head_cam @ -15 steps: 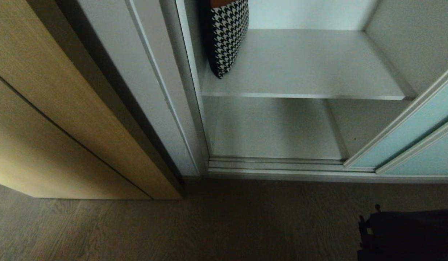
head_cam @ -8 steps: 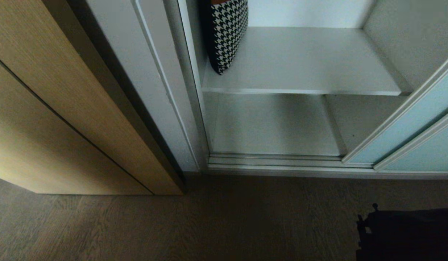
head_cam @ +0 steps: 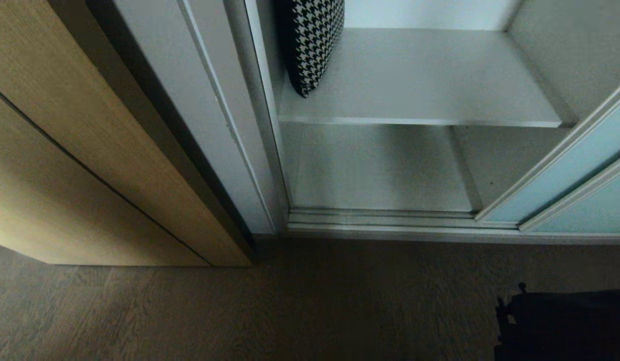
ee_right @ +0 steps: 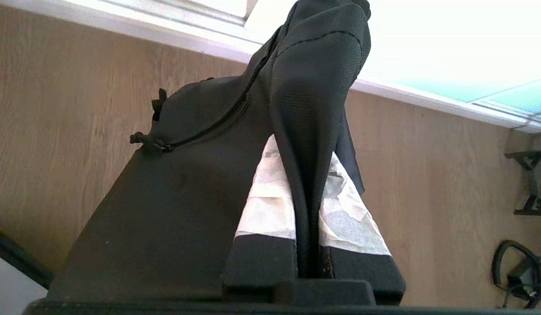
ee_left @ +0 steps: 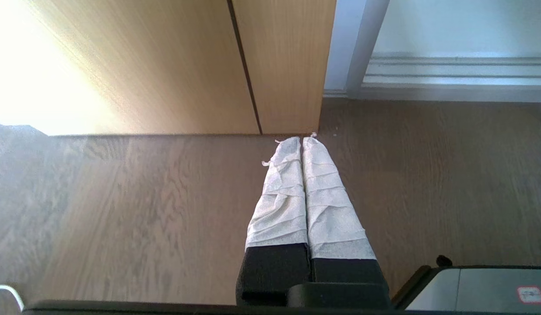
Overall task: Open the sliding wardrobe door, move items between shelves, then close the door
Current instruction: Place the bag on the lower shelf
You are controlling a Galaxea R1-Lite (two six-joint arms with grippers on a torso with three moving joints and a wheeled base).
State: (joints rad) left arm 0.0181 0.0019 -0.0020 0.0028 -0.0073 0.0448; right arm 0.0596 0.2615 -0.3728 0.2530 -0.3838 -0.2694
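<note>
— Which colours are seen in the wardrobe?
— Pale blue-green on the sliding wardrobe door [head_cam: 566, 175], white-grey on the shelves [head_cam: 415, 80], black-and-white houndstooth on a cushion [head_cam: 315, 40].
— And elsewhere?
— Black on the bag [ee_right: 174, 205], tan wood-grain on the panel [head_cam: 89, 165].

A: What is the bag [ee_right: 178, 210] made of?
B: Black woven cloth, matt; the floor [head_cam: 189, 311] is grainy wood.
A: And the shelf [head_cam: 420, 80]?
B: Smooth pale board; the door [head_cam: 566, 190] is frosted glass in shiny metal.

Houndstooth cushion [head_cam: 312, 42] stands on upper shelf [head_cam: 420, 80], apparently leaning.
</note>
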